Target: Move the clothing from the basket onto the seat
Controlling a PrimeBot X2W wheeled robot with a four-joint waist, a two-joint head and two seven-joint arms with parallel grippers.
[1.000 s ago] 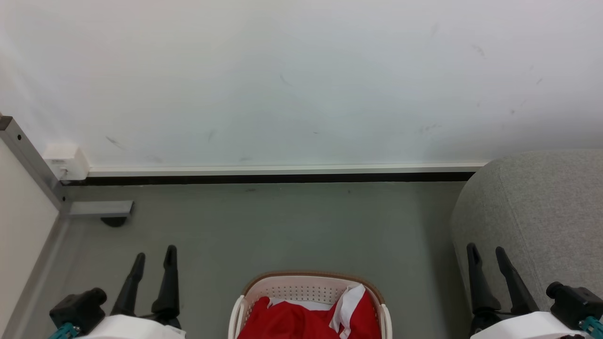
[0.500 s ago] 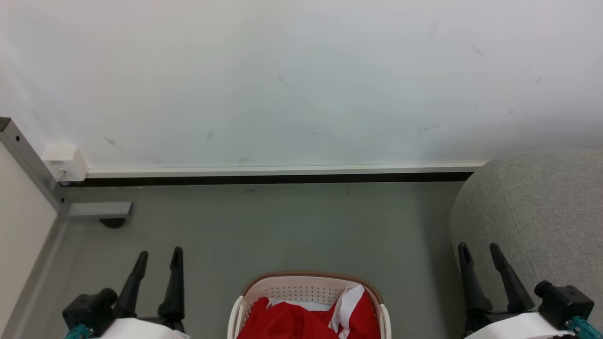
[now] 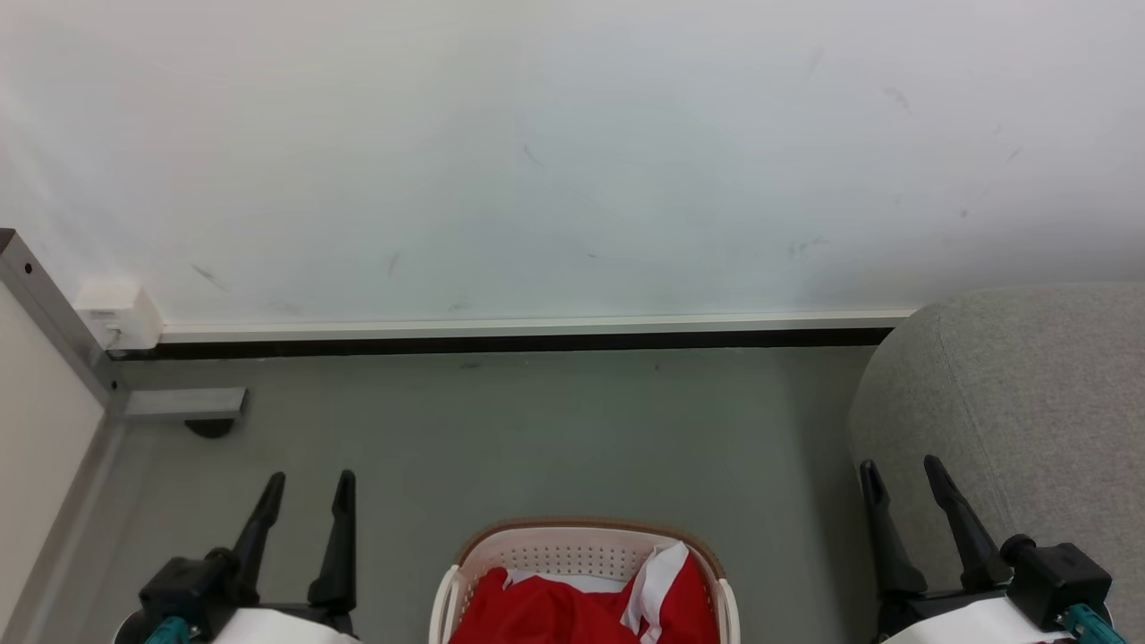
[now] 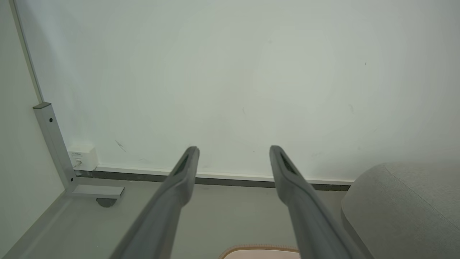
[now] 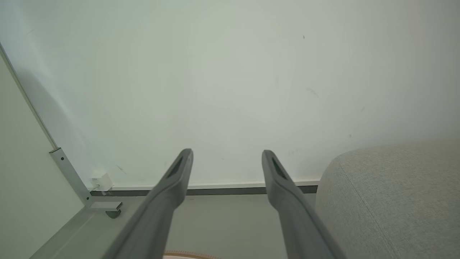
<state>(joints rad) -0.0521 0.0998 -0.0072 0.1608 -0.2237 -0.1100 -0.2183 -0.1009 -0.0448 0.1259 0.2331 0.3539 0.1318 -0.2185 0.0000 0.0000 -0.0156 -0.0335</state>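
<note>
Bright red soft clothing point(image 3: 555, 617) with white trim lies crumpled in the oval cream perforated plastic basket point(image 3: 581, 547), near centre on the smooth grey floor point(image 3: 555, 429); the rounded light grey woven seat point(image 3: 1011, 376) stands to its right. The left gripper point(image 3: 312, 478) and right gripper point(image 3: 899, 463) flank it, dark fingers spread and empty, before a scuffed white wall point(image 3: 572, 161).

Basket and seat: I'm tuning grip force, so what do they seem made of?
The basket looks like moulded plastic, smooth cream-white: rows of small holes, brown rim. The seat looks upholstered in matt light grey woven fabric: fine weave grain, a stitched seam in the right wrist view. Its filling is hidden.
</note>
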